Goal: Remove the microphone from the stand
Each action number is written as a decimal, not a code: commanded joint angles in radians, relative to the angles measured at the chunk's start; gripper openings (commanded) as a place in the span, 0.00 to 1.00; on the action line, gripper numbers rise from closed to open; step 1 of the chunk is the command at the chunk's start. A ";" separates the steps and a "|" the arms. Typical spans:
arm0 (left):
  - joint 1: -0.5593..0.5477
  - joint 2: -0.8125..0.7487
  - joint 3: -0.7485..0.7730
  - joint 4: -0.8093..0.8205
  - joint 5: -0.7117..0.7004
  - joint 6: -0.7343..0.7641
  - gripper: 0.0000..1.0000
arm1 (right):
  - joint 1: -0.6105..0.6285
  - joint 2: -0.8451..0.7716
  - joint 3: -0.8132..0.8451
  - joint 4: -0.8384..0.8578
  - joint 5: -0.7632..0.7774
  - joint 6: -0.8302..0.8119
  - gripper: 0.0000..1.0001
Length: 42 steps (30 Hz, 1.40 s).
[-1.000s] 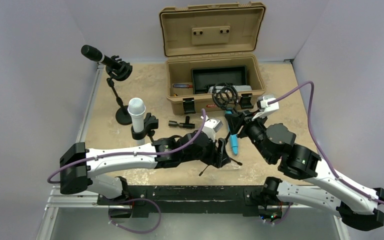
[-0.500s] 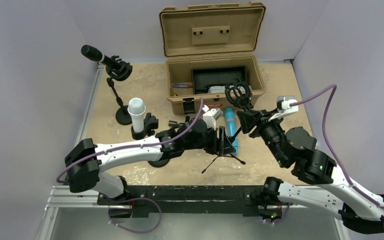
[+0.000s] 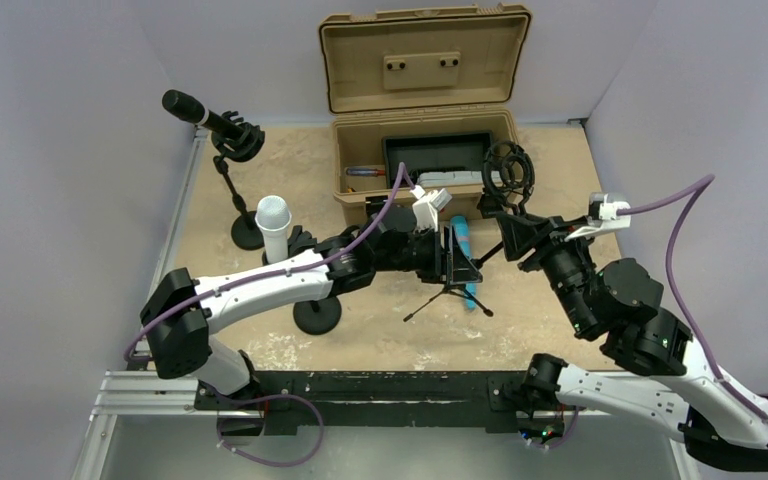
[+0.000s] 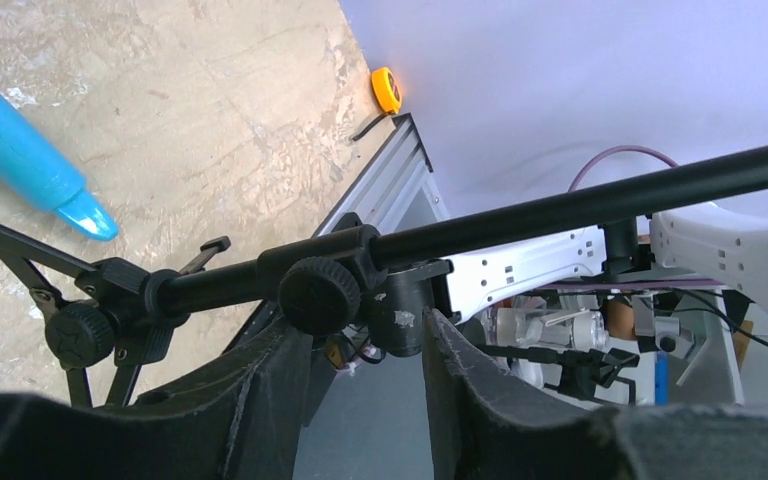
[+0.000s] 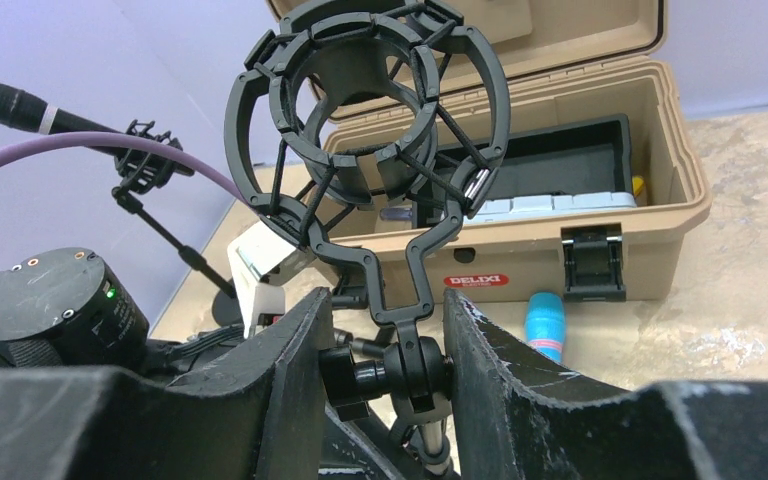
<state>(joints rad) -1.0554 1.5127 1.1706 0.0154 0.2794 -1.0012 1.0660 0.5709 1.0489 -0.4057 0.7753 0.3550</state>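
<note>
- On the table (image 3: 300,170), just in front of the case (image 3: 420,207), the blue mic (image 5: 545,326) is lying flat, right beside the stand (image 3: 447,297). So where's that leaving the task?
- You're looking basically done w/ the pull, imo. The ring cage (image 5: 372,262) at the stand's top is showing empty, nothing sitting inside it. What you're handling at this point is the stand itself.
- And the pincers?
- Your right gripper (image 5: 387,330) is clamping on the stand, at the ball joint just under the cage. Your left gripper (image 4: 360,328) is straddling the pole by the knob, fingers (image 4: 260,400) showing a gap btw them. Can't tell if they're biting or only flanking it.
- Feet touching down?
- Can't tell that either. The stand is leaning, its pole running up toward your right side, and the legs are sitting near one end of the mic.
- Next move?
- Imo you're needing to bring the stand upright onto its legs, away from the mic so it isn't getting rolled or pinned. One pincer should be steadying while the other is letting go. Fyi the black mic (image 3: 188,108) and white mic (image 3: 273,222) at left are sitting in their own stands, apart from what you're holding.
</note>
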 commanded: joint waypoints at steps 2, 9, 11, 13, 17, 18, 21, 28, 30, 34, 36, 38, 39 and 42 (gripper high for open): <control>0.011 0.001 0.066 0.012 0.027 -0.023 0.40 | 0.003 -0.021 0.041 0.059 0.016 0.024 0.00; 0.024 -0.037 0.058 -0.093 -0.014 -0.026 0.55 | 0.003 -0.013 0.040 0.060 0.030 0.018 0.00; 0.032 -0.037 0.061 -0.106 -0.003 -0.035 0.56 | 0.003 -0.003 0.037 0.065 0.029 0.015 0.00; 0.034 -0.041 0.065 -0.122 -0.003 -0.033 0.54 | 0.003 0.003 0.034 0.069 0.027 0.012 0.00; 0.035 -0.037 0.073 -0.124 -0.004 -0.007 0.47 | 0.003 0.003 0.033 0.073 0.027 0.009 0.00; 0.035 -0.034 0.075 -0.119 -0.001 0.002 0.47 | 0.003 0.003 0.032 0.075 0.027 0.008 0.00; 0.035 -0.033 0.076 -0.092 0.009 0.063 0.50 | 0.003 0.005 0.036 0.073 0.020 0.007 0.00; 0.034 -0.034 0.097 -0.074 0.047 0.328 0.60 | 0.003 0.007 0.044 0.069 -0.005 0.005 0.00; 0.034 -0.033 0.102 -0.087 0.043 0.400 0.60 | 0.003 0.009 0.045 0.070 -0.009 0.005 0.00; 0.034 -0.030 0.121 -0.085 0.074 0.503 0.56 | 0.003 0.017 0.046 0.072 -0.013 0.005 0.00; 0.034 -0.020 0.135 -0.084 0.105 0.531 0.53 | 0.003 0.021 0.046 0.072 -0.015 0.004 0.00; 0.034 -0.015 0.141 -0.074 0.136 0.540 0.52 | 0.003 0.023 0.048 0.073 -0.016 0.004 0.00; 0.034 -0.016 0.140 -0.067 0.144 0.540 0.51 | 0.003 0.023 0.048 0.072 -0.016 0.004 0.00; 0.034 -0.005 0.150 -0.071 0.159 0.538 0.49 | 0.003 0.022 0.046 0.071 -0.019 0.004 0.00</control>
<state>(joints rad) -1.0267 1.5135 1.2720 -0.0921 0.3763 -0.5213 1.0664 0.5968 1.0489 -0.4122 0.7654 0.3538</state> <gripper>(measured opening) 0.499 0.393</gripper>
